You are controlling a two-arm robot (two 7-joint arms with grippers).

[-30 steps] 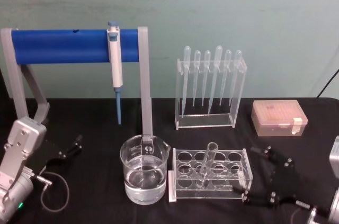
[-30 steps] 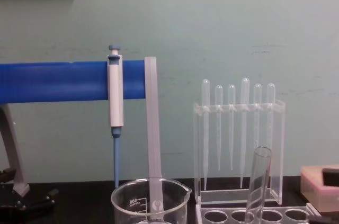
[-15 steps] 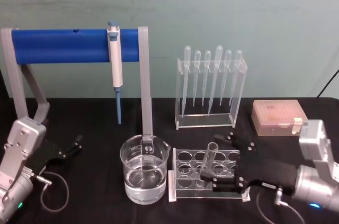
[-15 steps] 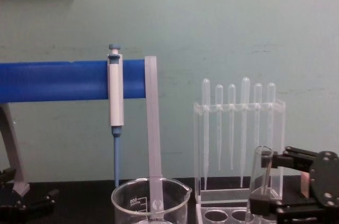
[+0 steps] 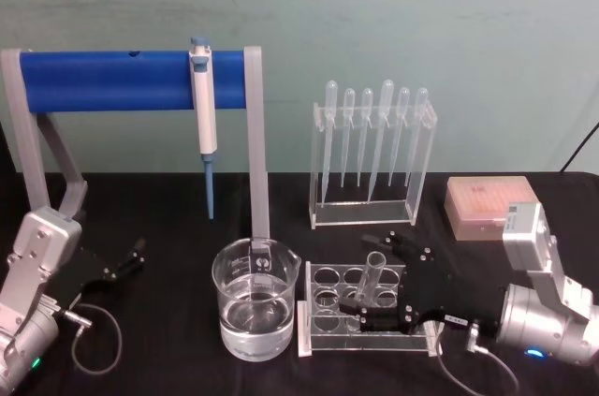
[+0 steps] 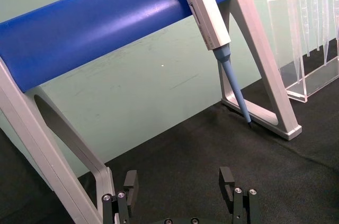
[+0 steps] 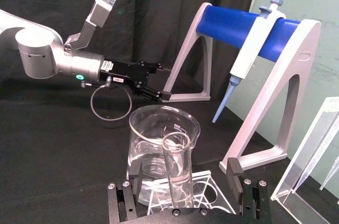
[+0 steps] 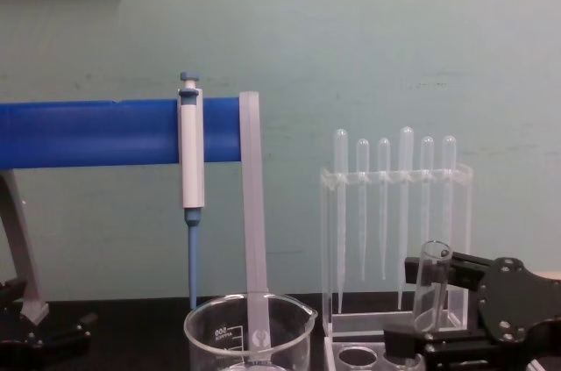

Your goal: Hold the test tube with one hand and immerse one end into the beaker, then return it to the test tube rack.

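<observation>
Straddling the glass test tube (image 5: 373, 271), the right end effector (image 5: 360, 276) gapes.

- The test tube (image 5: 375, 265) stands tilted in the test tube rack (image 5: 323, 335), between the fingers of the right gripper (image 5: 359, 277).
- The beaker (image 5: 255, 307) is just beyond the fingertips, beside the test tube rack.
- The left gripper (image 5: 129, 259) lies well apart, past the beaker.

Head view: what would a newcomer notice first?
The right hand, open, straddling the tilted test tube in the rack, front right. Next the beaker of clear liquid left of the rack, then the blue bar with a micropipette behind; the left hand sits parked at far left.
</observation>
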